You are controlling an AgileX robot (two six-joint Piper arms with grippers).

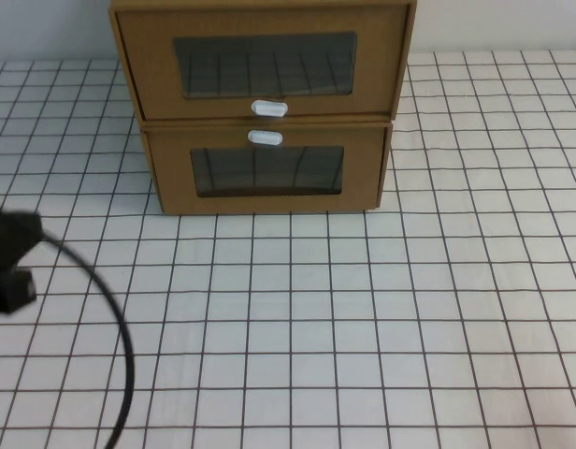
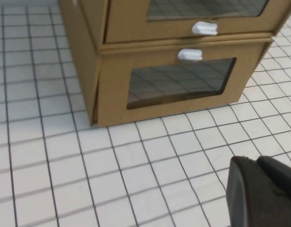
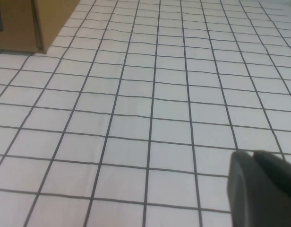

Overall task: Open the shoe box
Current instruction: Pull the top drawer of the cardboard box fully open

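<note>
Left end effector (image 2: 261, 190) near-left over tabletop (image 1: 381, 327), empty, opening can't tell | right end effector (image 3: 261, 188) near-right, closed, empty | shoe box (image 1: 265, 173) far-centre, long axis left-right, handles (image 1: 268, 108) facing near | left arm looks nearer

A white table surface (image 1: 363, 318) ruled with a dark square grid is shown. Toward its far edge a brown cardboard shoe box (image 1: 171, 173) with a dark window is set directly on it, another stacked above.
</note>
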